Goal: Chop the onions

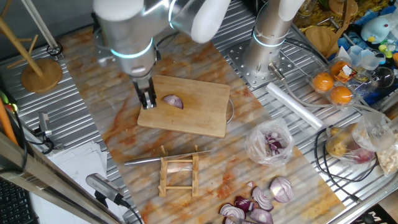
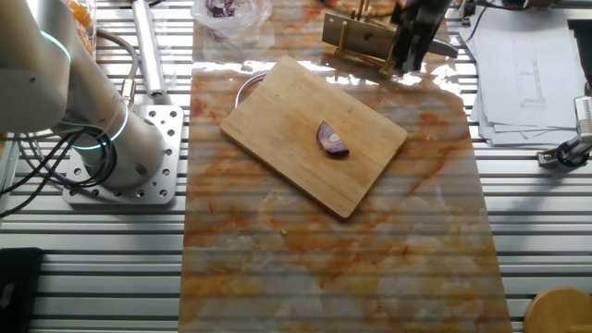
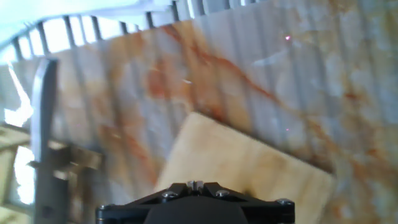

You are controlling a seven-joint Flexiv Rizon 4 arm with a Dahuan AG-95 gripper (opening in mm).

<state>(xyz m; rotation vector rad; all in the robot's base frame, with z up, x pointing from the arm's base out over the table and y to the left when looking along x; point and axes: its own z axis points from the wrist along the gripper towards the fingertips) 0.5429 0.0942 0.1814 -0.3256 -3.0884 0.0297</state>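
A small red-purple onion wedge [image 1: 173, 101] [image 2: 333, 141] lies near the middle of the wooden cutting board [image 1: 199, 115] [image 2: 287, 111]. My gripper [image 1: 147, 103] [image 2: 407, 57] hangs in the air off the board's edge, on the side toward the knife rack. It is apart from the onion, and its fingers are together with nothing between them. The hand view is blurred. It shows the gripper [image 3: 194, 185] above a corner of the board [image 3: 249, 174], and the onion is out of that view.
A knife [image 1: 163, 159] rests across a small wooden rack [image 1: 179, 175] [image 2: 359, 37] in front of the board. A clear bag of purple pieces [image 1: 270, 142], bigger onion halves and slices [image 1: 264, 200], oranges [image 1: 331, 87], a second arm's base [image 1: 264, 53] and a wooden stand [image 1: 41, 71] surround the mat.
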